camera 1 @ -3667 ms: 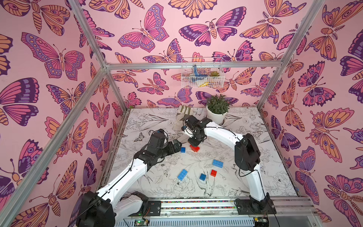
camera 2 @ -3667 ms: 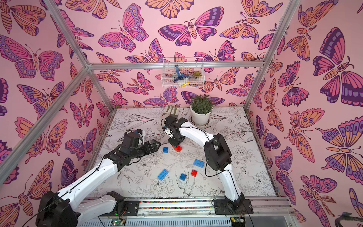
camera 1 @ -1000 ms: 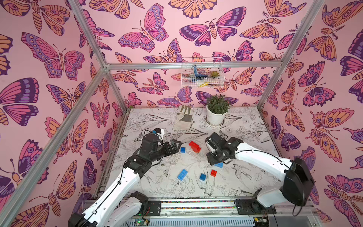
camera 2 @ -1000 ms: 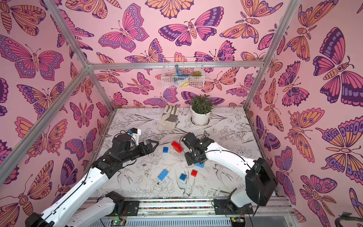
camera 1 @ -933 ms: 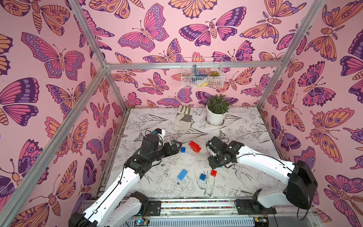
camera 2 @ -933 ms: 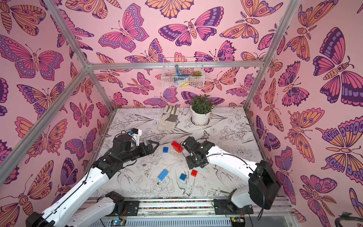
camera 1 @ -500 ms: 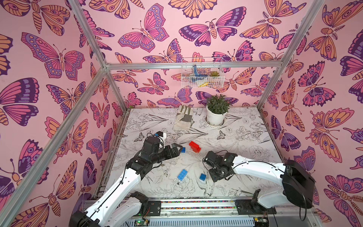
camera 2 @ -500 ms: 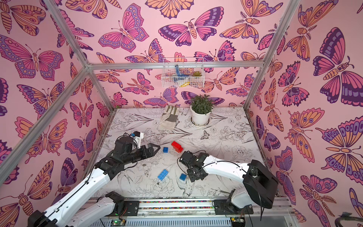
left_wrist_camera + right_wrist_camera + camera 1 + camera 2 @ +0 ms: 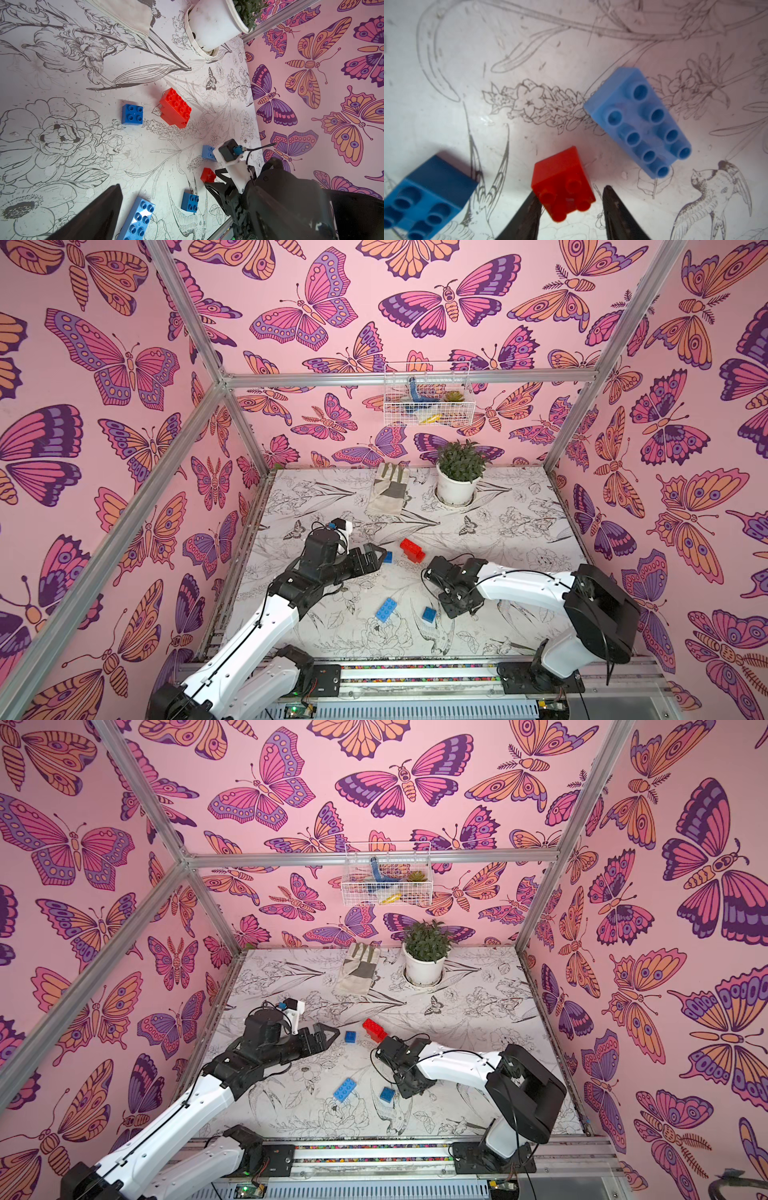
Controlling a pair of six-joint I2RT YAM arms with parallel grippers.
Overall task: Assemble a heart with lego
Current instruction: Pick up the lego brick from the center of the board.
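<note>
Loose lego lies on the flowered table; no whole heart is in view. A red stepped stack [image 9: 412, 549] [image 9: 175, 108] sits mid-table, with a small blue square [image 9: 387, 557] [image 9: 132, 114] beside it. My left gripper [image 9: 381, 559] [image 9: 332, 1039] hovers open just left of that square, holding nothing. Nearer the front lie a long blue brick [image 9: 386, 609] and another blue square [image 9: 429, 614] [image 9: 425, 203]. My right gripper [image 9: 570, 190] [image 9: 453, 608] points down and straddles a small red square brick [image 9: 562, 182] [image 9: 208, 175], with a gap at one finger. A pale blue long brick [image 9: 641, 122] lies just beyond.
A work glove [image 9: 390, 489] and a white potted plant [image 9: 457, 477] stand at the back. A wire basket [image 9: 428, 406] hangs on the rear wall. Butterfly-papered walls close in three sides, and the arms' base rail [image 9: 415, 672] runs along the front edge.
My right arm has swung from the red stepped stack toward the front and come down over the small red brick, its jaws narrowing. The left arm has barely shifted.
</note>
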